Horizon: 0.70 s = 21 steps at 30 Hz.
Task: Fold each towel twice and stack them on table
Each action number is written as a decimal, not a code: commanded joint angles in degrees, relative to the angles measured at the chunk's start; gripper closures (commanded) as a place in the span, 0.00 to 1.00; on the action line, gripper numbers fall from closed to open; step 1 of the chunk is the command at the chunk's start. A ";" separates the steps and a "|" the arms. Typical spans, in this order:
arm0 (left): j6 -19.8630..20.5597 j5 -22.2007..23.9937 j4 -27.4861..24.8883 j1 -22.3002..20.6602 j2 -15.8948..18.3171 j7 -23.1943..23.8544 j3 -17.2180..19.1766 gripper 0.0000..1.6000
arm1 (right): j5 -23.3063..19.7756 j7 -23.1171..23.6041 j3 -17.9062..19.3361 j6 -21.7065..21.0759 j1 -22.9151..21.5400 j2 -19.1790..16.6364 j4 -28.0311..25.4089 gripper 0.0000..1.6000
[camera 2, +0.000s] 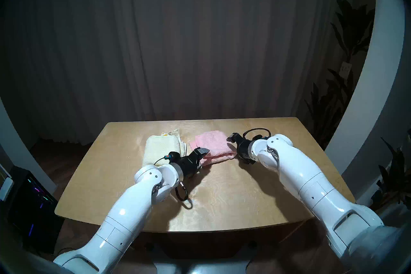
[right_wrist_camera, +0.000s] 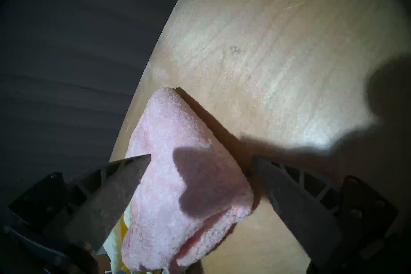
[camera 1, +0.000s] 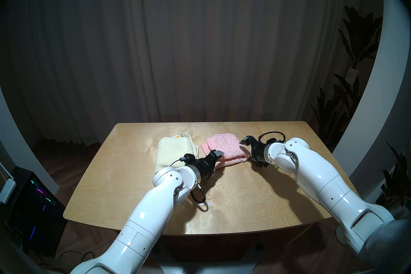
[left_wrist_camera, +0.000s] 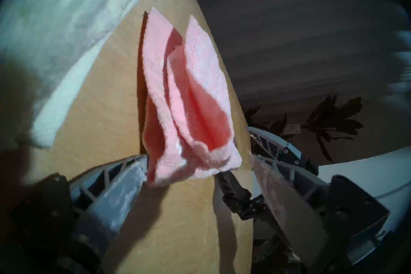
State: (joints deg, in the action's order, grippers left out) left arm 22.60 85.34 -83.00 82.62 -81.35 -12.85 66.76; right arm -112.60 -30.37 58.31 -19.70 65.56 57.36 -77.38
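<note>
**Two folded towels on one table, both grippers spread at the pink one**

While both arms are reached in from the near edge, the contents are listed from largest to smallest.

Table (camera 1: 233,200): one, light plywood with rounded corners; its long axis is seen running left to right in the head views.

Cream-yellow towel (camera 1: 171,152): one, folded, laid left of centre on the tabletop. Its long axis is pointed from the near side toward the far side, with loose edges shown along its right flank and an orange-yellow tag at the far end.

Pink towel (camera 1: 224,148): one, folded, laid just beside the cream-yellow towel on its right, not stacked on it. Its long axis is angled from the far left toward the near right; open layered edges are presented to the left wrist camera.

Right gripper (right_wrist_camera: 200,169): one, fingers spread wide on either side of the pink towel's right end, nothing pinched.

Left gripper (left_wrist_camera: 198,169): one, fingers spread, placed at the near-left side of the pink towel; no clamping on the cloth is seen.

Tape strip (camera 1: 205,204): one, small and white, stuck near the front edge.
</note>
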 commanded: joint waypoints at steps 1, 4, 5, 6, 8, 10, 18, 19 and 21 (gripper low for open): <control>-0.79 -0.92 4.33 0.33 -0.33 -0.59 -0.67 0.00 | -0.04 -0.78 -0.56 -0.41 -1.07 1.08 -0.02 0.00; -1.23 -1.10 5.75 -0.19 -0.50 -0.43 -0.72 0.00 | 0.04 -0.73 -0.72 0.09 -1.24 1.76 0.97 0.00; -1.23 -1.10 5.75 -0.19 -0.50 -0.43 -0.72 0.00 | 0.04 -0.73 -0.72 0.09 -1.24 1.76 0.97 0.00; -1.35 -1.16 6.05 -0.30 -0.53 -0.39 -0.73 0.00 | 0.07 -0.74 -0.79 0.09 -1.34 1.83 1.15 0.00; -1.71 -1.33 6.89 -0.63 -0.67 -0.58 -0.75 0.00 | 0.22 -0.77 -0.86 0.31 -1.52 2.04 1.52 0.00; -1.99 -1.34 7.37 -0.79 -0.79 -0.68 -0.72 0.00 | 0.36 -0.71 -0.98 0.44 -1.76 2.34 2.22 0.00; -6.33 0.22 9.16 -0.37 -2.52 0.33 1.75 0.00 | 0.54 -0.73 -1.54 0.94 -2.03 2.97 3.67 0.00; -6.33 0.22 9.16 -0.37 -2.52 0.33 1.75 0.00 | 0.54 -0.73 -1.54 0.94 -2.03 2.97 3.67 0.00; -7.00 0.46 9.52 -0.32 -2.86 0.62 2.16 0.00 | 0.60 -0.81 -1.69 1.09 -2.06 3.07 3.90 0.00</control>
State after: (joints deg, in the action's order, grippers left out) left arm 18.69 85.40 -78.47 80.37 -83.90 -11.57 66.95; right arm -112.02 -31.29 57.08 -18.91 63.09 59.56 -74.23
